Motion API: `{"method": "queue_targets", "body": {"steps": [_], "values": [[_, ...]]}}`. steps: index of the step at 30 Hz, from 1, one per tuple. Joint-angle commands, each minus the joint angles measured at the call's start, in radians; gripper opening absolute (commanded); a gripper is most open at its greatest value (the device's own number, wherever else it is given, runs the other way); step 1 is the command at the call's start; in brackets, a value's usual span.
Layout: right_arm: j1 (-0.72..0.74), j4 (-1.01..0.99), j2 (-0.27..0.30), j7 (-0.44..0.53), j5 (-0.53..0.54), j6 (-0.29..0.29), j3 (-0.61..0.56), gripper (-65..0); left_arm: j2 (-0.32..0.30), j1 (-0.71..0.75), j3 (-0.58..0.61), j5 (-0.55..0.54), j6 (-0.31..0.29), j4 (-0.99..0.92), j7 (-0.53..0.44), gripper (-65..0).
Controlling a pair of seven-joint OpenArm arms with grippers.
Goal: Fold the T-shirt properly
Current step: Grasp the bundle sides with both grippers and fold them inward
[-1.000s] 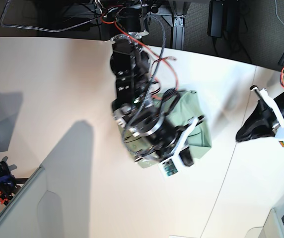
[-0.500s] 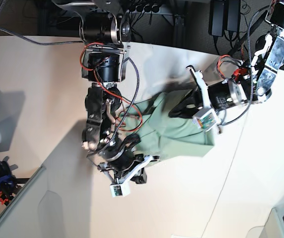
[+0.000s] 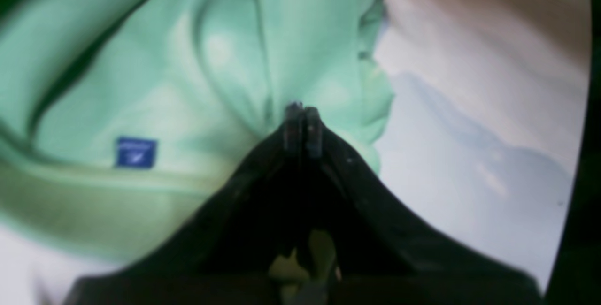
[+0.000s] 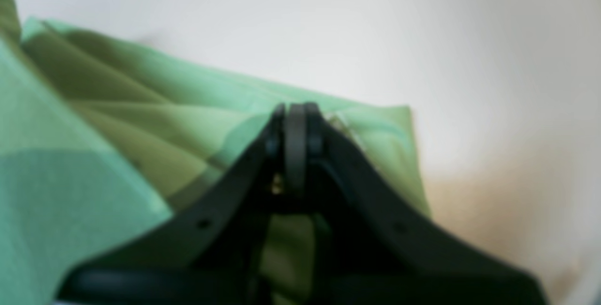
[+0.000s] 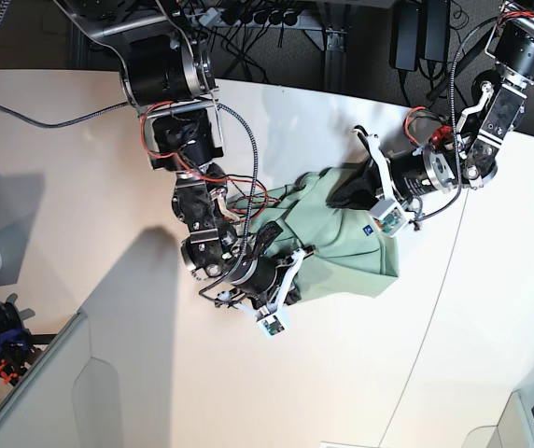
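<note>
Left gripper [image 3: 300, 113]: pressed fully together on a pinch of the T-shirt [image 3: 164, 84], cloth puckering outward from the tips in radiating creases. Nearby on the same fabric, a small blue label [image 3: 136, 152], sitting just above a thicker banded hem. Right gripper [image 4: 296, 122]: likewise clamped tight, tips resting at the edge of a folded corner of mint cloth; whether a layer actually sits between the pads, hard to tell through the blur, though the overhead view suggests a hold on the near edge.

Seen from above, T-shirt [image 5: 342, 252] bunched in a compact heap near the middle of the pale table [image 5: 80, 168], pinned between the two arms. Opposite grips on opposite edges, most likely to lift and spread the garment flat before any fold can be laid properly; folding itself apparently not yet begun, given the rumpled heap.

Right arm reaching down from the far mount in a long bent chain, wrist tipped low over the near side of the cloth. Left arm coming in from the far right, forearm roughly level, wrist angled toward the shirt's far edge.
</note>
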Motion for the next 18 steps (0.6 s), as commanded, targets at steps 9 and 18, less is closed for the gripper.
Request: {"method": "queue_targets", "body": {"steps": [9,18], "values": [[-0.024,0.037,0.080,-0.191,0.114,0.003,-0.020,-65.0,-0.079,-0.099,-0.005,0.029,0.000,0.007,-0.042,-65.0],[-0.256,0.394,0.137,-0.310,0.180,0.003,-0.017,-65.0,-0.084,-0.186,-0.005,0.019,0.000,-0.054,-0.039,-65.0]]}}
